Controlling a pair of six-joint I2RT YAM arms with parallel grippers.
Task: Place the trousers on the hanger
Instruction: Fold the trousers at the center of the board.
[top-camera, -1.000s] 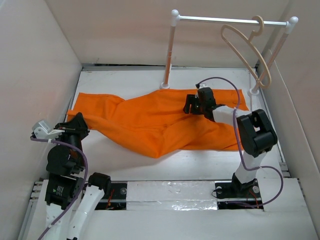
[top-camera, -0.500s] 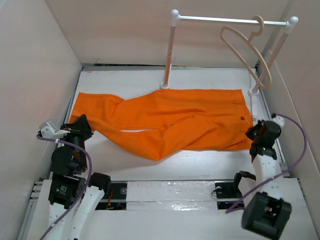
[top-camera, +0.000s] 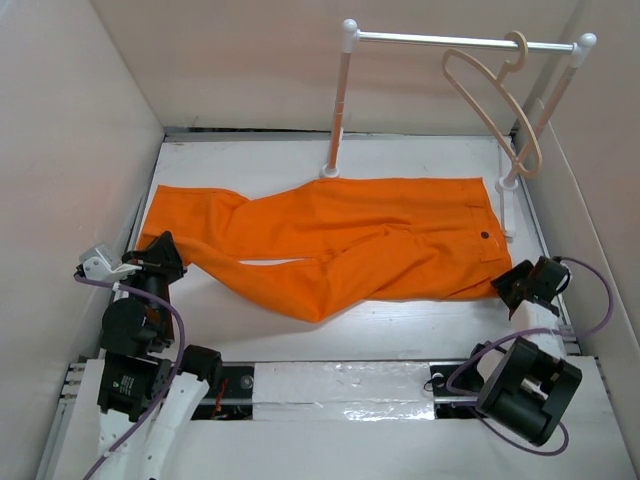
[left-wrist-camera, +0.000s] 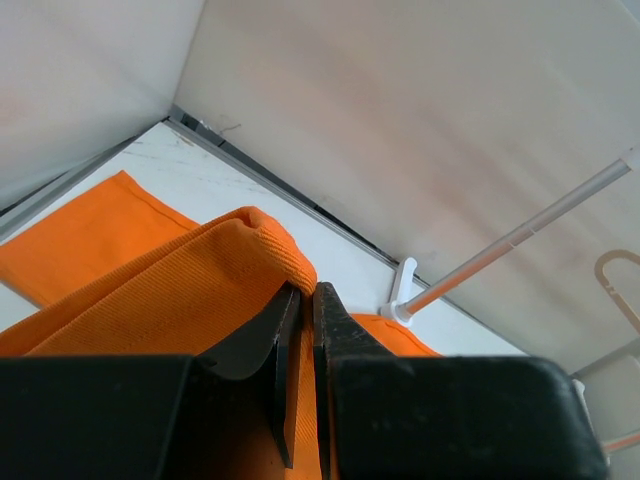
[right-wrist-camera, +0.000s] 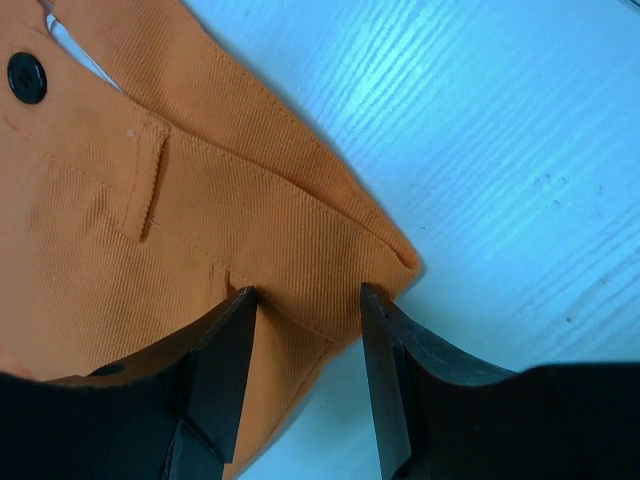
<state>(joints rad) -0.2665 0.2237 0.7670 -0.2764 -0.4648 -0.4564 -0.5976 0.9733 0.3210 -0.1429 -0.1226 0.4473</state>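
Left gripper (top-camera: 160, 250): It sat at the near-left of the table, its jaws pressed almost together. The left wrist view (left-wrist-camera: 300, 295) showed a raised fold of orange cloth pinched between the two dark fingers (left-wrist-camera: 340, 340).

Right gripper (top-camera: 510, 283): It was low at the near-right, with its jaws spread apart. In the right wrist view (right-wrist-camera: 305, 295) the two fingertips (right-wrist-camera: 225, 330) straddled the waistband corner, one on either side. They were on or just over the cloth and still closing.

Trousers (top-camera: 340, 235): They lay flat across the white table (top-camera: 400, 325), waist to the right and legs running left. One leg bent toward the near side. The leg end at the left was lifted into a ridge (left-wrist-camera: 150, 290) where the left gripper held it. The waistband (right-wrist-camera: 150, 200) showed a black button (right-wrist-camera: 25, 77) and a belt loop (right-wrist-camera: 150, 180).

Hanger (top-camera: 495, 100): The pale wooden hanger hung by its hook on the white rail (top-camera: 450, 40) at the far-right, clear of the trousers and well apart from both grippers. Only a sliver of it (left-wrist-camera: 620, 285) appeared at the edge of the left wrist view.

Rail: It stood on two white posts whose feet touched the far edge of the trousers. The left wrist view (left-wrist-camera: 520, 240) caught it against the back wall (top-camera: 250, 60).
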